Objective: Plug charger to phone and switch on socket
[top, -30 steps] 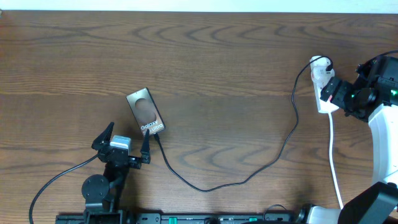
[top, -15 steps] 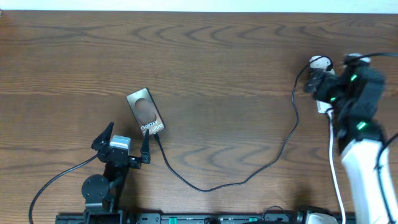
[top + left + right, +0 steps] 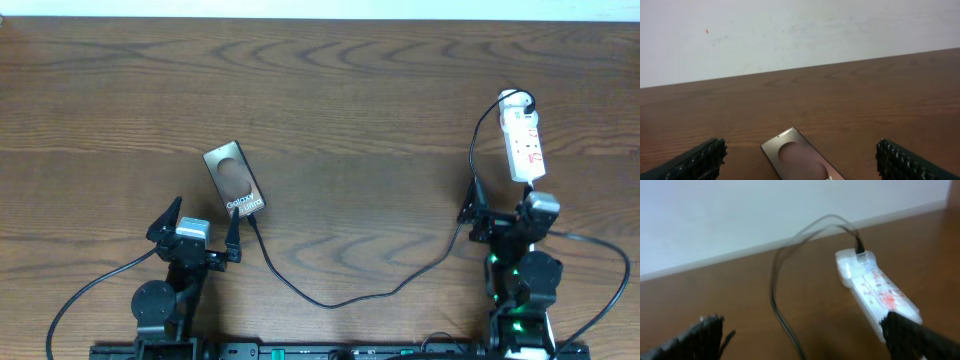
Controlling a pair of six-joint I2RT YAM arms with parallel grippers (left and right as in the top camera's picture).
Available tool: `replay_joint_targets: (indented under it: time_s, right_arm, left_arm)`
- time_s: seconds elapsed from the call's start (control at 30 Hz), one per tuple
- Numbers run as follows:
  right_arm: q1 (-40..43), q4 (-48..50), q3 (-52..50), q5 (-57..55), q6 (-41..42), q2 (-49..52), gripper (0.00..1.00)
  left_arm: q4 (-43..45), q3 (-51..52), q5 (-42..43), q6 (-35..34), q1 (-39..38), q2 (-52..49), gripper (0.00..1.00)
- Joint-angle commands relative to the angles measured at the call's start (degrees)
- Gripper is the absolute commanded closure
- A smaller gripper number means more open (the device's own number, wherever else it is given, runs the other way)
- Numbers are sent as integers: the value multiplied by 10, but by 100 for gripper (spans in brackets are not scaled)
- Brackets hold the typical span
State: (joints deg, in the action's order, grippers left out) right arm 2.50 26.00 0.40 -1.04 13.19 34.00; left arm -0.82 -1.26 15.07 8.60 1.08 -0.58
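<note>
The phone [image 3: 234,180] lies flat at centre left, its lettered end toward me; it also fills the bottom of the left wrist view [image 3: 800,161]. The charger [image 3: 400,285], a thin black cable, meets the phone's near end and loops right and up to the socket's far end [image 3: 858,250]. The socket [image 3: 523,140] is a white strip with red markings at the far right. My left gripper [image 3: 198,228] stands open just short of the phone, nothing between its fingers [image 3: 696,162]. Below the socket my right gripper [image 3: 500,218] is open and empty, the cable [image 3: 781,307] running past its left finger.
The brown wooden table [image 3: 360,90] ends at a white wall [image 3: 790,35] behind. The socket's white cord is hidden under the right arm. Both arm bases sit at the table's front edge [image 3: 330,350].
My right arm has swung away from the socket and drawn back toward the table's front edge, its jaws still wide. The left arm, phone and cable have not moved.
</note>
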Motion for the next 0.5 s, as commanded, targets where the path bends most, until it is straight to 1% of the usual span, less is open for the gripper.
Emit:
replay_joint_targets:
  time_s: [0.0,0.1,0.17,0.23,0.3,0.47]
  right_arm:
    - [-3,-61,-1,-20,-12,-68,1]
    - [-3,-155,-1,-21,-28,-138,1]
    - [-3,-201,-1,-21,-32,-168,1]
    - [-3,-272,-1,-21,-37,-218,1]
    - [-3,-304,-1,-20,-39,-249,1]
    - [-3,-301,-1,-20,-63,-317,1]
  left_arm:
    - [-19,10,5,-7,2,3,2]
    - [-19,10,5,-7,2,3,2]
    - [-19,10,5,-7,2,3,2]
    - [-19,10,5,-7,2,3,2]
    - [-19,10,5,-7,2,3,2]
    - [-19,10,5,-7,2,3,2]
